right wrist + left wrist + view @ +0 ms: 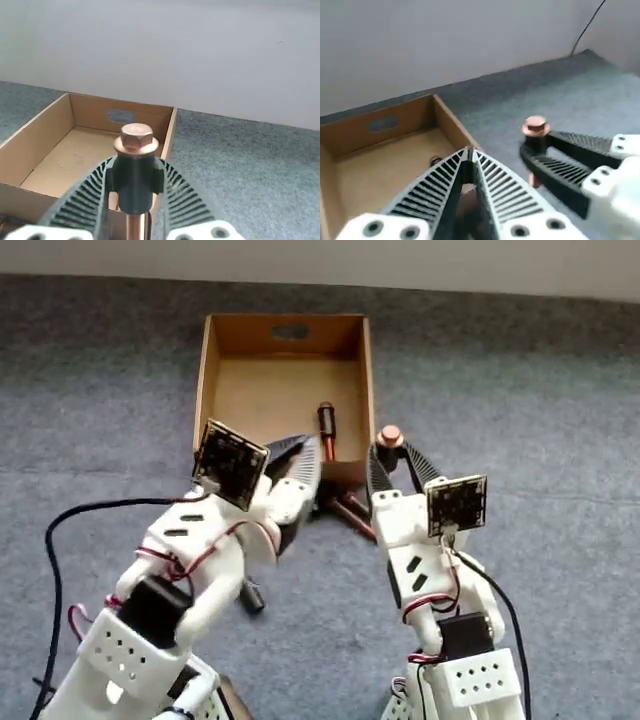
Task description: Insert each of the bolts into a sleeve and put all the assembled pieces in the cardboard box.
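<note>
An assembled piece is pinched upright in the right tool (394,448). The dark sleeve (135,187) is clamped between the ribbed fingers, the copper bolt (135,141) is seated head-up on it, and the shank is seen hanging out below. In the high view this piece is held just outside the cardboard box (205,390), at the box's 4 o'clock corner. A release here would probably drop it on the tabletop (560,390).

One finished piece (326,425) is seen lying inside the box, toward its 5 o'clock side. The left tool (470,152) is pressed together with nothing visibly gripped. It is placed over the box's 6 o'clock wall, close at the 9 o'clock side of the right tool.

Several risks are judged from this:
- The hanging shank could be caught on the box wall if the piece is carried across too low.
- Only the sleeve appears to be gripped, so the bolt could slide out if the piece is tilted.
- The left tool could be struck, since the way into the box runs toward it.
- The loose copper pieces (352,512) between the arms, and the dark sleeve (253,597) at 7 o'clock, could be knocked away by a low arm.
</note>
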